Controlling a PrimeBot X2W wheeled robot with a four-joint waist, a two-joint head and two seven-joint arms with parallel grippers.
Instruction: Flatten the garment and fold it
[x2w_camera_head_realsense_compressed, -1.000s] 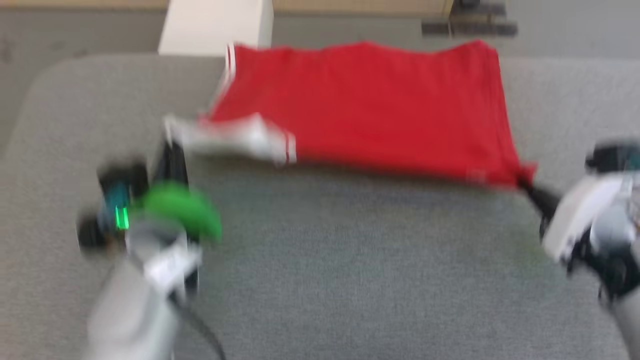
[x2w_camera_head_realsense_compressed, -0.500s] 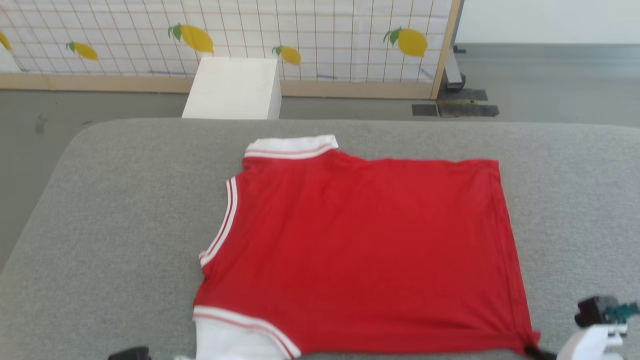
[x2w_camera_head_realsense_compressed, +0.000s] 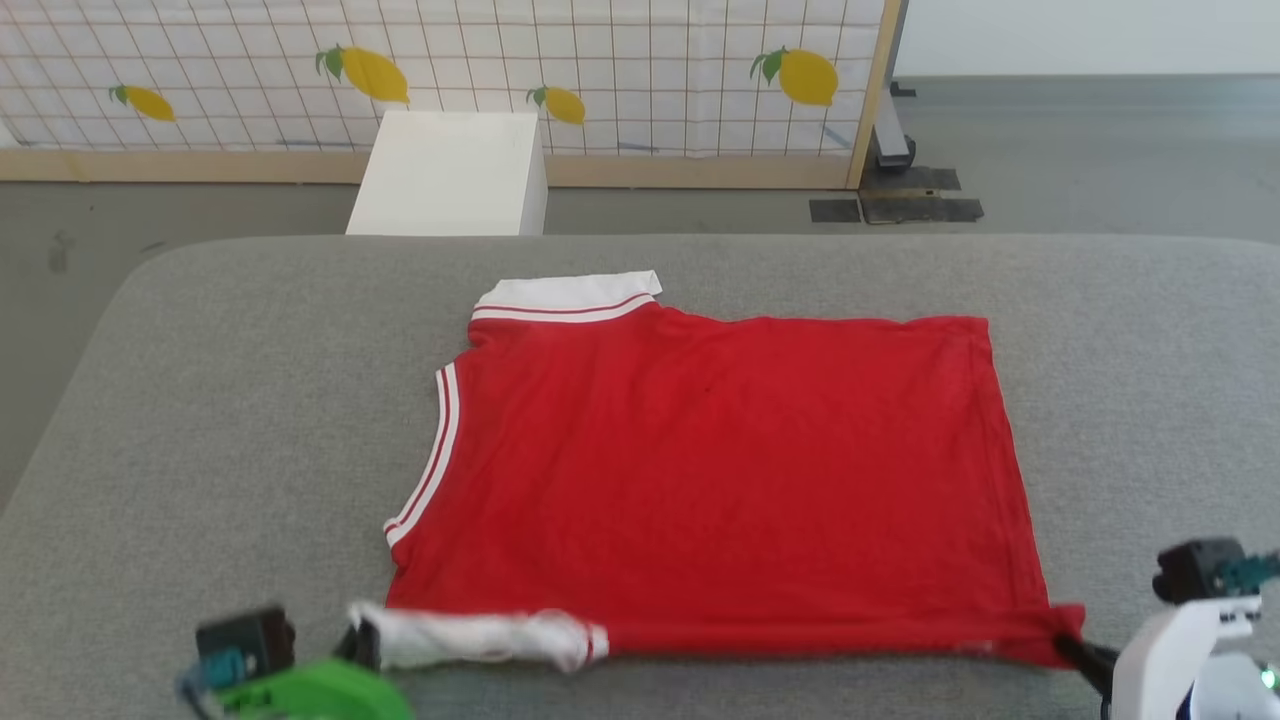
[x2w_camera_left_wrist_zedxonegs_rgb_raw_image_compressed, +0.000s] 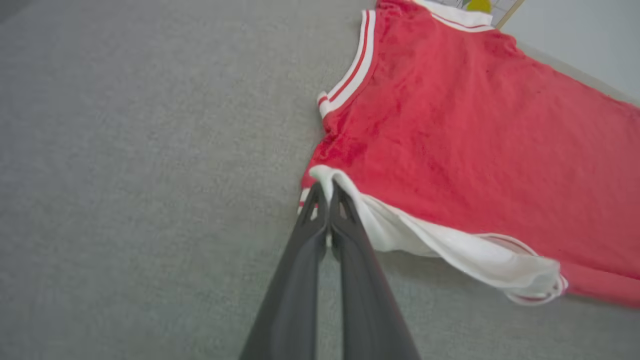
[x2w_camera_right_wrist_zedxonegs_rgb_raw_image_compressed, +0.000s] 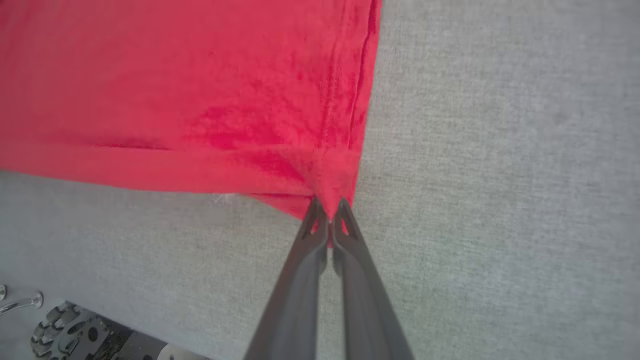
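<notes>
- Grey fabric tabletop (x2w_camera_head_realsense_compressed: 200, 400) carries the red garment (x2w_camera_head_realsense_compressed: 720, 470), spread flat.
- Left gripper (x2w_camera_left_wrist_zedxonegs_rgb_raw_image_compressed: 327, 190) pinches its white sleeve (x2w_camera_left_wrist_zedxonegs_rgb_raw_image_compressed: 450, 250).
- Right gripper (x2w_camera_right_wrist_zedxonegs_rgb_raw_image_compressed: 329, 204) clamps the red hem corner.

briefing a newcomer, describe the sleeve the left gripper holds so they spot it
On the grey surface lies the red garment. At its near left corner is a white sleeve, bunched and pinched by the left gripper, unlike the flat far sleeve.
</notes>
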